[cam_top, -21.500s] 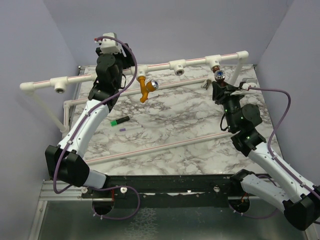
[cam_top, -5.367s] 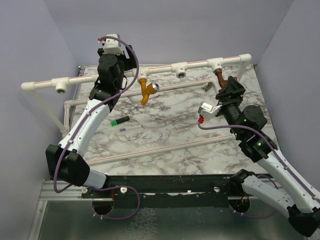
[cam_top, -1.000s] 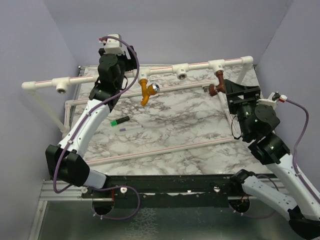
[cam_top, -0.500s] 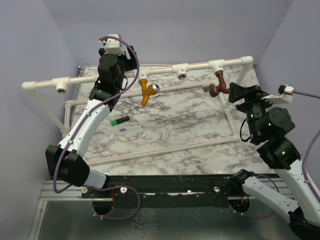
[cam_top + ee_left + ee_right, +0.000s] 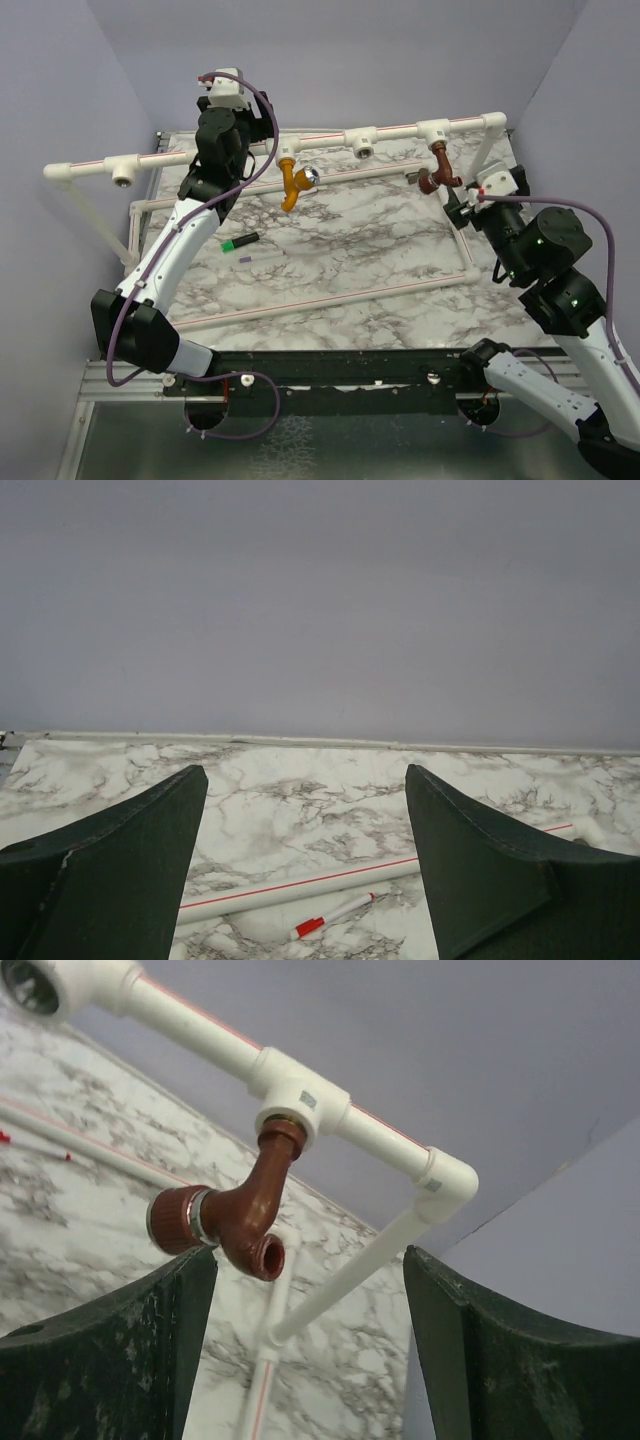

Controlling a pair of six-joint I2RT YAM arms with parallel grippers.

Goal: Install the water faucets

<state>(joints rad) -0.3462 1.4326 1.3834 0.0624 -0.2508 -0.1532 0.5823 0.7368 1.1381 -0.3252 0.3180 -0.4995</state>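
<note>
Brown faucet [image 5: 238, 1212] hanging from white tee [image 5: 300, 1100] near worktop's far right corner, just beyond right gripper [image 5: 308, 1265], jaws apart, empty

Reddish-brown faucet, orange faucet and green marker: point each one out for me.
reddish-brown faucet [image 5: 262, 1185]: right wrist view, on its curved neck.
orange faucet [image 5: 290, 184]: top external view, on its yellow-orange body.
green marker [image 5: 240, 241]: top external view, on the middle of its barrel.

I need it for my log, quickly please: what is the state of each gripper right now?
Left gripper: open, holding nothing.
Right gripper: open, holding nothing; the brown faucet is ahead of it, not gripped.
</note>
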